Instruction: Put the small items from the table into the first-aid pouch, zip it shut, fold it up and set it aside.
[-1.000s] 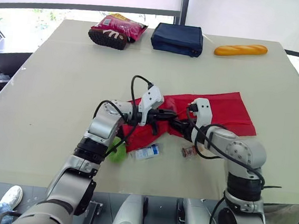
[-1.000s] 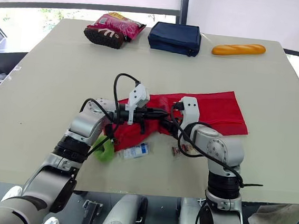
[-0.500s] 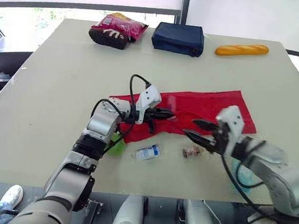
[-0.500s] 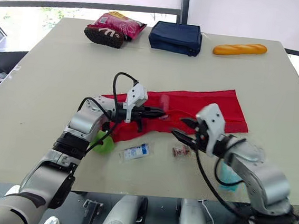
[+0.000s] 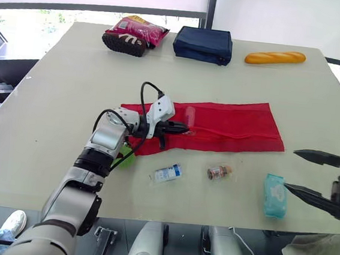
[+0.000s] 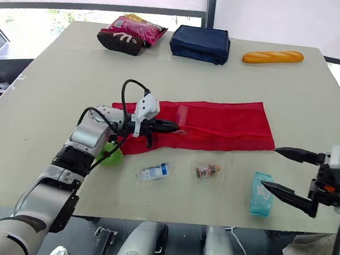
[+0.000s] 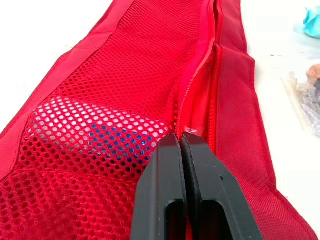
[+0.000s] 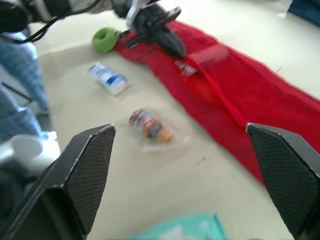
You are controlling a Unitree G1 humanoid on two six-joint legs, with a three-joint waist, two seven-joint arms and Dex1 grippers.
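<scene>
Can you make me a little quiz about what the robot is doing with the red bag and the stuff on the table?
1. True or false: the left gripper is pinching the red first-aid pouch near its zipper.
2. Which thing lies nearest the right gripper? A) teal wipes pack B) green roll C) baguette
3. Are the right gripper's fingers open or shut?
Key: 1 true; 2 A; 3 open.

Pouch point(image 5: 230, 128) lies mid-table point(image 5: 59, 93). Near of it, left to right: small roll point(image 8: 105, 39), sachet point(image 5: 167, 173), wrapped item point(image 5: 219, 172), wipes pack point(image 5: 275, 196). Along far edge, left to right: snack bag point(image 5: 134, 33), case point(image 5: 202, 44), baguette point(image 5: 274, 57).
</scene>
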